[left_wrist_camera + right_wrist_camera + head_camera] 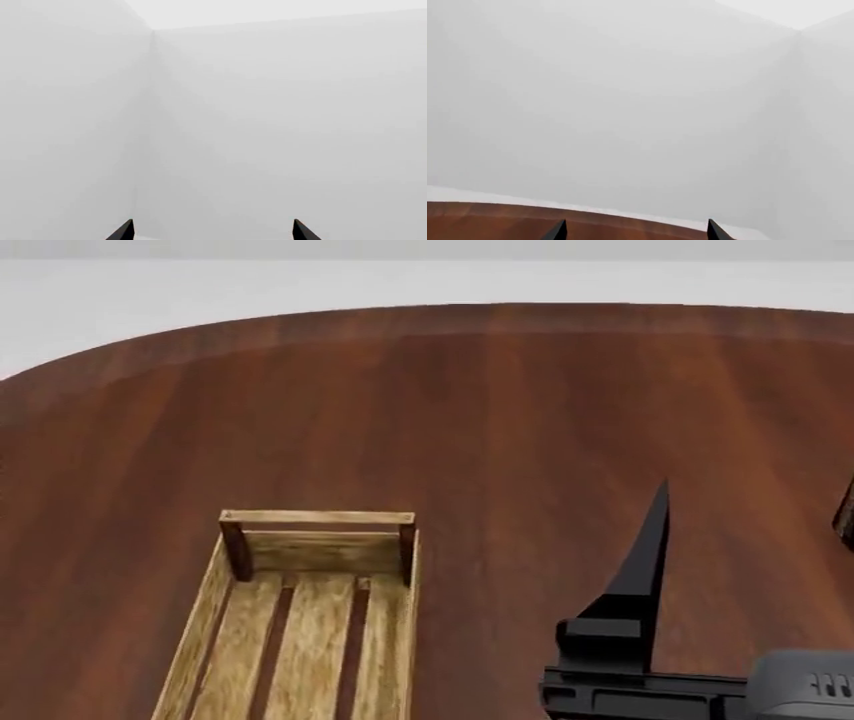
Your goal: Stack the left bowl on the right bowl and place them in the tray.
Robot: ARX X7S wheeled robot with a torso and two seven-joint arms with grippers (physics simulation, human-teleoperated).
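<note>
The tray (314, 640) is a long crate of light weathered wood with dark corner posts. It lies on the table at the lower left of the head view, and its near end is cut off. It holds nothing in the part that shows. No bowl is in any view. My right gripper (754, 515) is open and empty over the table, to the right of the tray. In the right wrist view its tips (636, 229) stand wide apart, above the table's far edge. My left gripper (213, 229) is open and empty, facing bare white walls, and is out of the head view.
The round dark wooden table (467, 390) fills most of the head view, and its far edge curves along the top. It also shows in the right wrist view (494, 220). White walls and a room corner lie behind it.
</note>
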